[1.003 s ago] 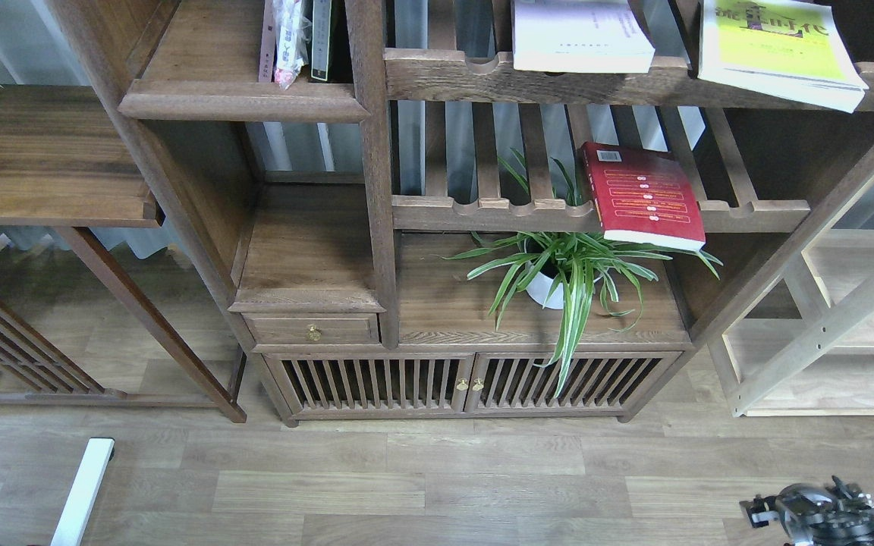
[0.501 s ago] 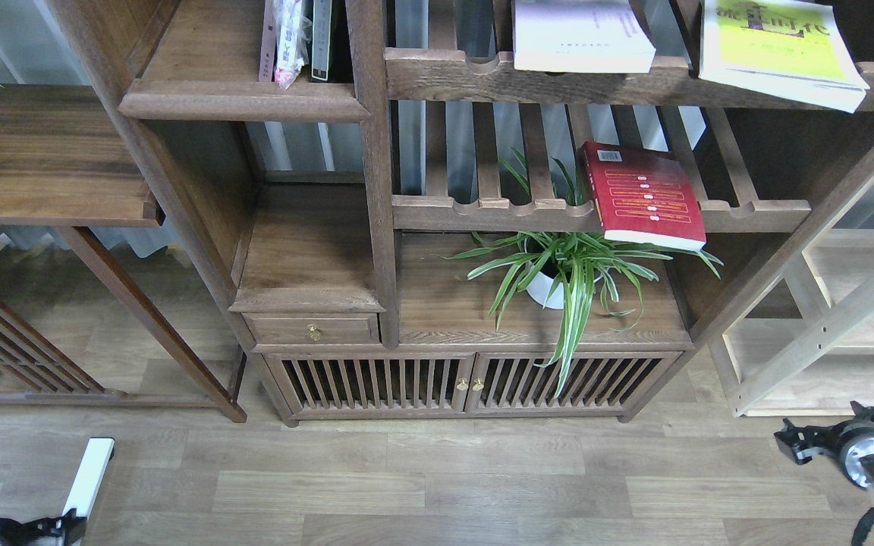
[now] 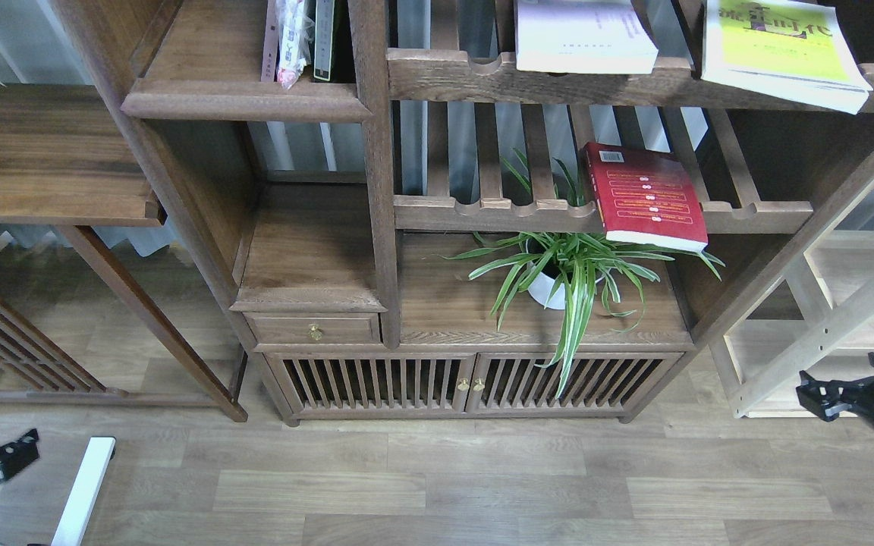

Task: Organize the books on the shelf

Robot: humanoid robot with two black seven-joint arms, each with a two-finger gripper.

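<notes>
The red paperback with yellow text bands (image 3: 646, 196) lies flat, up-left of the right gripper (image 3: 835, 396) (the nearer arm); its jaws are apart.

The red book (image 3: 646, 196) has yellow text bands across its cover. Up top there's a pale white-lavender book (image 3: 583, 34) and a bright yellow-green book (image 3: 782, 47) with white edges. The shelf (image 3: 243, 97) is dark brown wood, the plant (image 3: 570, 273) striped green in a white pot, the floor (image 3: 422, 485) grey-brown planks.
</notes>
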